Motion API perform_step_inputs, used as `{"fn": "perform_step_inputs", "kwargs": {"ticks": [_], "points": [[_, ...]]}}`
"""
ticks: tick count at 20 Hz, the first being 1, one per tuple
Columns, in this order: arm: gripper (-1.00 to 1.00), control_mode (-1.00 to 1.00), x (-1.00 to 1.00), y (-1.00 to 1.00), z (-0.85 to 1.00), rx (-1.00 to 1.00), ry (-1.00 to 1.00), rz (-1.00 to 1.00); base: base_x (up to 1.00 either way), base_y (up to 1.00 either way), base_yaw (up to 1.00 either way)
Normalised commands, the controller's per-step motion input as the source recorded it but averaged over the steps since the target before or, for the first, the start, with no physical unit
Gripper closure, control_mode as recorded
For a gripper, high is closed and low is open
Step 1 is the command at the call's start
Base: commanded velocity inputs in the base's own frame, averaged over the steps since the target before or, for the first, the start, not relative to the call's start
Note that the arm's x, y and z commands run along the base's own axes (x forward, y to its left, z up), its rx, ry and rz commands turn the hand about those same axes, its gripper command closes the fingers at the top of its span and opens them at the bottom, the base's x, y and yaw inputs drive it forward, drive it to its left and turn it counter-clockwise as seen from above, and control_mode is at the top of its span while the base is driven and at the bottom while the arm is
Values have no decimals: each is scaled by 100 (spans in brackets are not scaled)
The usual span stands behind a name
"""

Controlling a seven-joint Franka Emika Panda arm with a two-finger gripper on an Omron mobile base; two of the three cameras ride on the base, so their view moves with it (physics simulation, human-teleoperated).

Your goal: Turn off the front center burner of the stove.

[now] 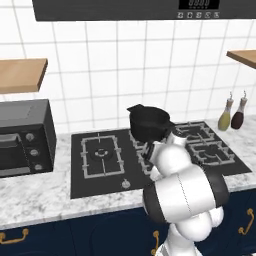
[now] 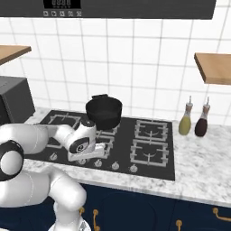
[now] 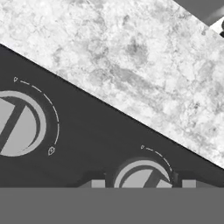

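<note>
- The front center burner (image 2: 103, 135) is mostly tucked behind the robot's hand and in front of the black pot (image 2: 104, 111); you can just catch a bit of its grey grate in the right base view. Can't really tell which way the grate runs from what shows.
- It sits on the stove (image 1: 97, 182), the wide black glass cooktop set into the marble tabletop (image 1: 40, 200), long axis running left-right along the wall.
- The knobs line the stove's front edge. In the hand view, one knob (image 3: 143, 175) sits right at the bottom between the two finger tips, its bar slanted up to the right in that view.
- A second knob (image 3: 17, 124) is at the left edge of the hand view, bar also slanted, with a thin dial arc around it.
- The gripper (image 2: 88, 160) is down low over the knob row, hand pointing at the stove's front strip. The fingers (image 3: 97, 183) look spread to either side of that knob, but whether they actually touch it I can't tell.
- Other grates: a wide one on the left (image 1: 102, 155), two on the right (image 2: 149, 142).
- Toaster oven (image 1: 25, 137) is on the tabletop well left of the stove.
- Two bottles, a yellow-green one (image 2: 185, 122) and a dark one (image 2: 201, 124), stand right of the stove by the tiled wall.
</note>
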Motion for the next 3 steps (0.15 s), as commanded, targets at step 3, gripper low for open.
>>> {"fn": "perform_step_inputs", "kwargs": {"ticks": [3], "points": [[100,-100,-8,-19,0,3,6,-31,0,0,0]]}}
